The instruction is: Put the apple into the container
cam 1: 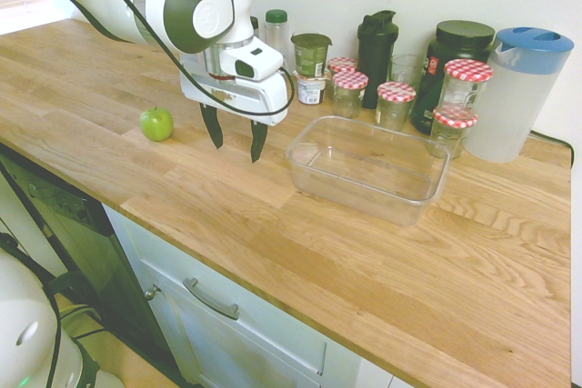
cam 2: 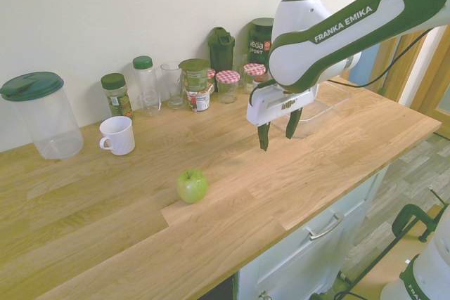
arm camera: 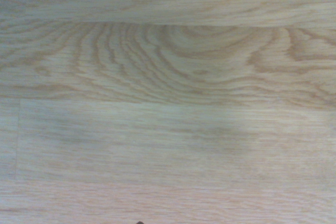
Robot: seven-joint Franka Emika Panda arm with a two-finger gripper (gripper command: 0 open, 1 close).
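Fingers spread apart, empty, pointing down above wooden counter. Small round green apple well apart one side; clear plastic rectangular container near other side.

You can read "FRANKA EMIKA" in white capitals along the dark band of the arm – and "vega sport" on the dark tub by the wall. The jar and bottle labels are too small to read.
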